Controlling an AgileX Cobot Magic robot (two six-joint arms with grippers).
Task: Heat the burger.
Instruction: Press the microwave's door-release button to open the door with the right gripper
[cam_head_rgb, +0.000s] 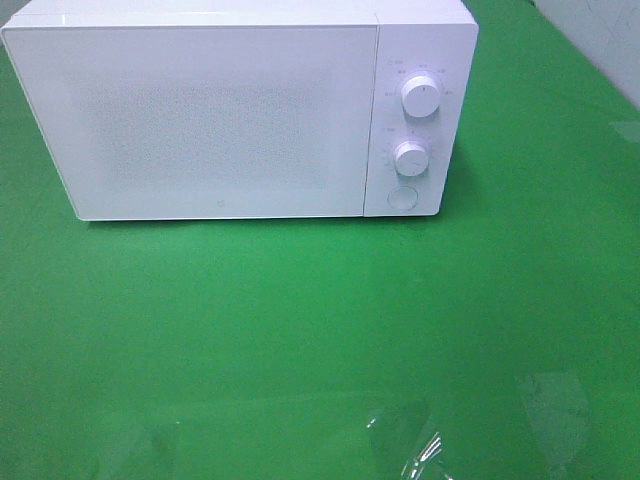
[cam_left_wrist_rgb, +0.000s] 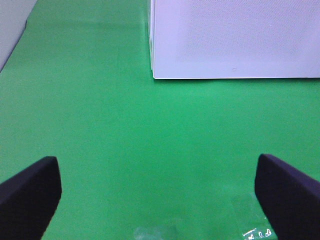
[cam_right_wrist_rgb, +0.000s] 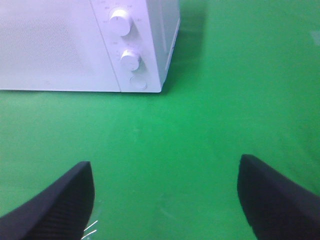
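Nearest: left gripper spread wide and empty; right gripper likewise spread, holding nothing. Bare green cloth ahead of both. Beyond, at upper left of the high view, shut white microwave; no burger in sight anywhere, perhaps behind that frosted door, cannot tell. Likely in hand: working the controls at upper right. Approach the lower knob squarely with the right gripper, pinch lightly, avoid nudging the upper knob or round button. Plenty of open cloth in front; cloth edge at far upper right.
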